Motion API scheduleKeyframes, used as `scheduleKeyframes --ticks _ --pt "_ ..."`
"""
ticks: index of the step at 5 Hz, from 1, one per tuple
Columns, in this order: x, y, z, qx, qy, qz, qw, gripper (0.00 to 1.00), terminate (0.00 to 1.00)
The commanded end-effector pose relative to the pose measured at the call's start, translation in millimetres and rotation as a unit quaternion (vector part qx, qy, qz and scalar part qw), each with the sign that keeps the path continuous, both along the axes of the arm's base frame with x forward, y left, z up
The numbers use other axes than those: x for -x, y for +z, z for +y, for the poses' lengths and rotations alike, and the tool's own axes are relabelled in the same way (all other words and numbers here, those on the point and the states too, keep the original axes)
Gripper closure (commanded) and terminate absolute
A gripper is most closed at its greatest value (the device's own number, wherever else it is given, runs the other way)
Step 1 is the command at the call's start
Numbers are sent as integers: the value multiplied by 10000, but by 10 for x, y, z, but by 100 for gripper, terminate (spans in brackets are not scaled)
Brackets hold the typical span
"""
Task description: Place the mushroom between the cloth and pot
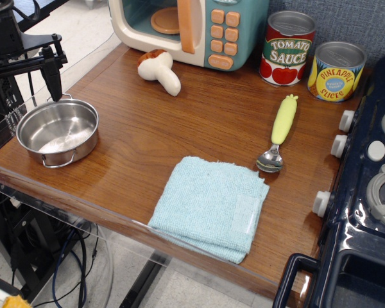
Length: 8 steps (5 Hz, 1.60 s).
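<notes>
The mushroom (158, 70), brown cap and cream stem, lies on its side at the back of the wooden counter, just in front of the toy microwave. The steel pot (57, 131) stands empty at the counter's left edge. The light-blue cloth (210, 206) lies folded at the front middle, its corner over the edge. My gripper (43, 83) hangs at the far left, above the pot's back rim and well left of the mushroom. One black finger (52, 77) shows at the end of its rail. The jaws look spread, with nothing held.
A toy microwave (189, 29) stands at the back. Two tins, tomato sauce (287, 49) and pineapple slices (335, 72), stand at the back right. A yellow-green-handled spoon (279, 135) lies right of the cloth. A toy stove (366, 192) borders the right side.
</notes>
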<state>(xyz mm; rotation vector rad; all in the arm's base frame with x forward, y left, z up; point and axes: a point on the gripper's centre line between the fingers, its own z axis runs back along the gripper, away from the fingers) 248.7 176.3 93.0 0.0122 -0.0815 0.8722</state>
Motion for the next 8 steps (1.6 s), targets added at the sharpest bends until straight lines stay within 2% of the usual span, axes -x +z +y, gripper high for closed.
scheduleKeyframes --ticks 1,2,3,4,5,7,8 --pt "0 0 0 0 0 0 10000 0 0" --pt "-263 117 -76 83 -11 -122 9999 0 0" --pt "-450 187 -158 38 -201 -286 9994 0 0" --pt "-653 259 -286 155 -431 -498 9977 0 0" --pt "-921 216 -476 270 -646 -571 9959 0 0" --pt "-1380 -59 -593 150 -901 -667 9936 0 0" --pt "-1533 -191 -693 29 -1108 -891 9898 0 0"
